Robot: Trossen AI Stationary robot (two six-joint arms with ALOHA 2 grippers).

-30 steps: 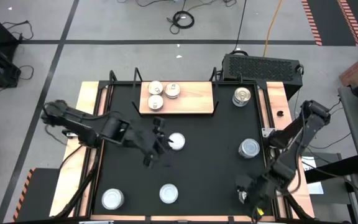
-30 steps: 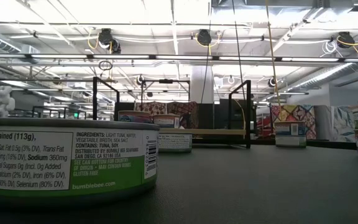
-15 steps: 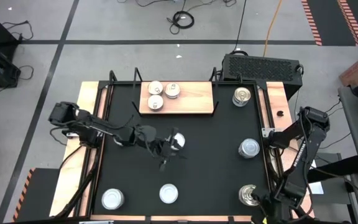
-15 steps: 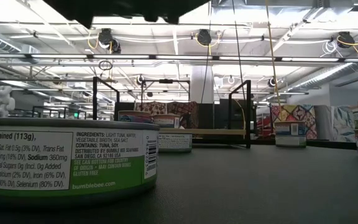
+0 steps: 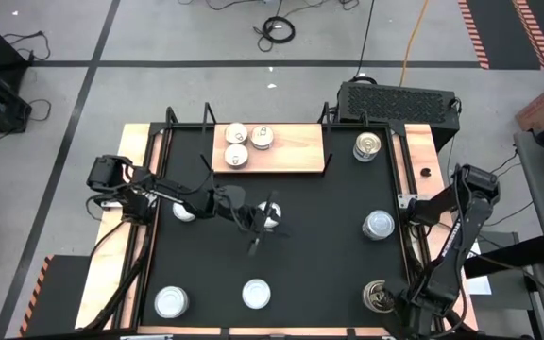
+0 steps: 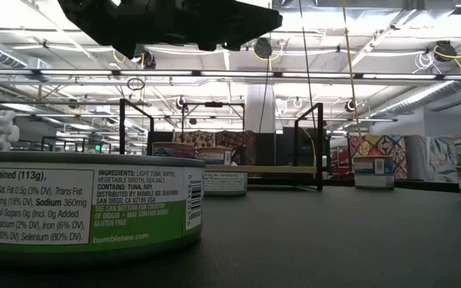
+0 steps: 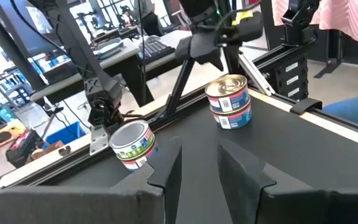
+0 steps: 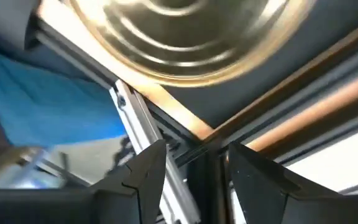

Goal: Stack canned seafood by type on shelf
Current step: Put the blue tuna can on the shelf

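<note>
While three tins (image 5: 237, 145) sit on the shelf (image 5: 291, 151) at twelve o'clock, you have others at seven spots on the bench (image 5: 319, 246). Left claw (image 5: 263, 225), fingers spread and empty, hangs beside the centre tin (image 5: 270, 216). Right claw (image 8: 194, 168), spread, waits near the five o'clock tin (image 5: 378, 296).

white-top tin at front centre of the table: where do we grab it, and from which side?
Grip the white-topped tin across its round side wall, coming straight down from above. It stands upright on the black tabletop and is short, so a level approach would find little wall. The nearest other tin stands well apart, which should leave room for both fingers.
</note>
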